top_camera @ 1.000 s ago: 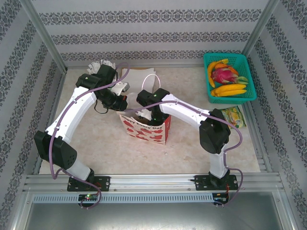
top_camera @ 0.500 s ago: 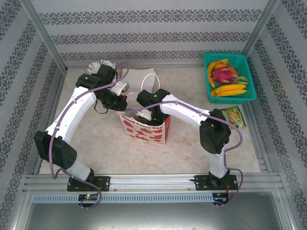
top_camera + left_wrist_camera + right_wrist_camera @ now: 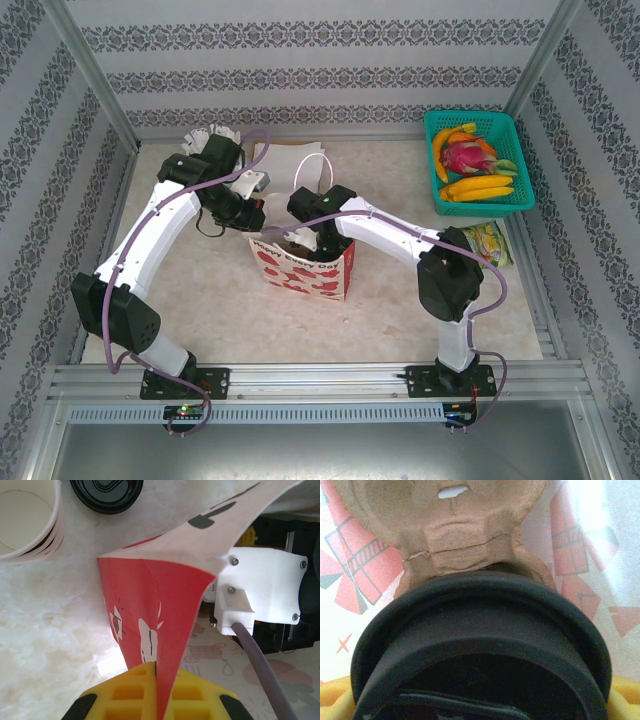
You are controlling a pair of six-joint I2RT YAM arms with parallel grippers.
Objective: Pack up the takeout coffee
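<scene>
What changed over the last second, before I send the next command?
Barely anything: the right arm stayed in place in the top view, the right end effector still gripping the takeout coffee inside the gift bag. Nothing was taken or released. The left end effector stays shut on the bag's rim; the fruit basket is unmoved.

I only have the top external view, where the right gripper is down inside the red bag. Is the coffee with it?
Observer: Yes. The right wrist view shows the coffee, black lid on, gripped between the yellow fingers of the right gripper.
Operator: What is it heading for?
Observer: A brown pulp carrier shows just past the lid, against the printed inside of the bag.
Operator: And the other arm?
Observer: The left gripper is pinched shut on the bag's edge, pulling it taut.
</scene>
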